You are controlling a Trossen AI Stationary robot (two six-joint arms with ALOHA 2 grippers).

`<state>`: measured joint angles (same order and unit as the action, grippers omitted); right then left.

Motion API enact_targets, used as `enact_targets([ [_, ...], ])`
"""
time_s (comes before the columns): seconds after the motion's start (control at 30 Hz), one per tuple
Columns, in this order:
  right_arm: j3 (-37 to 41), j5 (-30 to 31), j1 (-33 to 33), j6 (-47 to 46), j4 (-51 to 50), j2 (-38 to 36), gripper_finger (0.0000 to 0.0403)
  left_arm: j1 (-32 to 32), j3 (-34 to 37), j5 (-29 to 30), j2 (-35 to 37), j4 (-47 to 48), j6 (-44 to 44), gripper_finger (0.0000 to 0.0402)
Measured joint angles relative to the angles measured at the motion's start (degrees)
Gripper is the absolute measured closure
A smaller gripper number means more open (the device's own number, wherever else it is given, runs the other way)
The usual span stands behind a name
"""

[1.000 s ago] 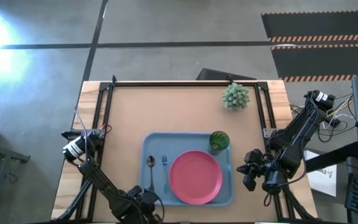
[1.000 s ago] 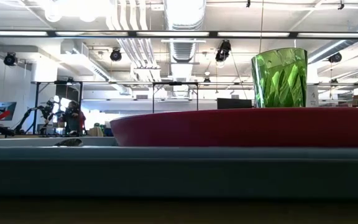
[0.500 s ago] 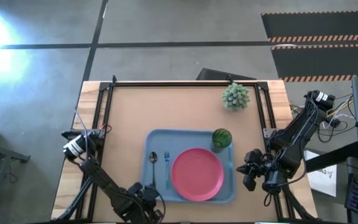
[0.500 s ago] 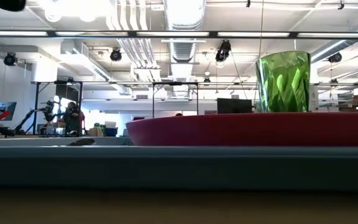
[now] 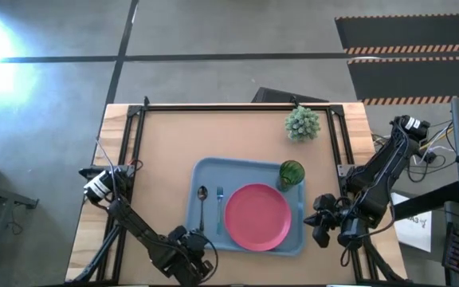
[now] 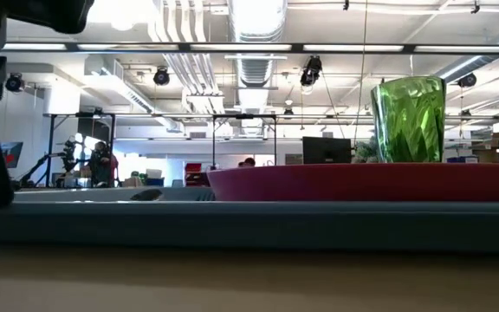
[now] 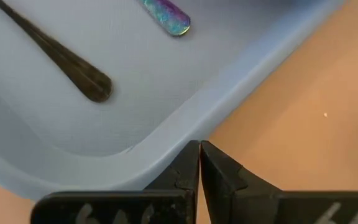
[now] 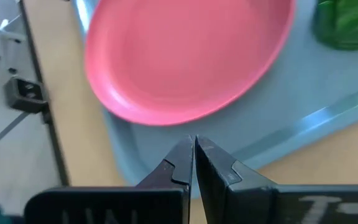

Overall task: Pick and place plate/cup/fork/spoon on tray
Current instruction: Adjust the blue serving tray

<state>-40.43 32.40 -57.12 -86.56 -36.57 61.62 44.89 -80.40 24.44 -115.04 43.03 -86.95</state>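
The light-blue tray [image 5: 237, 171] lies flat on the table. On it rest the pink-red plate [image 5: 257, 217], the green cup [image 5: 292, 173] upright at its far right corner, and the fork [image 5: 220, 209] and spoon [image 5: 202, 207] side by side on its left part. My left gripper [image 5: 191, 253] is shut at the tray's near left corner. My right gripper [image 5: 319, 225] is shut and hangs beside the tray's right edge; in the right wrist view its tips [image 8: 193, 142] point at the rim [image 8: 278, 127] below the plate [image 8: 185, 56]. My left gripper presses its shut fingertips [image 7: 199, 149] against the outer side of the tray's raised rim [image 7: 166, 134] at the near left corner. The fingers slant down from the table's near left side. The tray stays flat on the table with everything on it.
A spiky pale-green potted plant [image 5: 302, 123] stands at the far right of the table. A black frame [image 5: 237, 107] runs along the far and side edges. Bare table lies beyond the tray's far side.
My left gripper, still shut, has gone toward the table's right and far edges, against the tray's near left corner. The tray has slid along the table the same way, carrying plate, cup, fork and spoon with it. My right arm has kept still.
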Motion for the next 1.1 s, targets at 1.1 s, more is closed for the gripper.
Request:
enact_targets([
  [1.1,-18.79,-18.34,0.00,4.65,20.02,36.66,0.0394,0.21,0.41,22.39,21.36,15.25,6.96,0.0402],
])
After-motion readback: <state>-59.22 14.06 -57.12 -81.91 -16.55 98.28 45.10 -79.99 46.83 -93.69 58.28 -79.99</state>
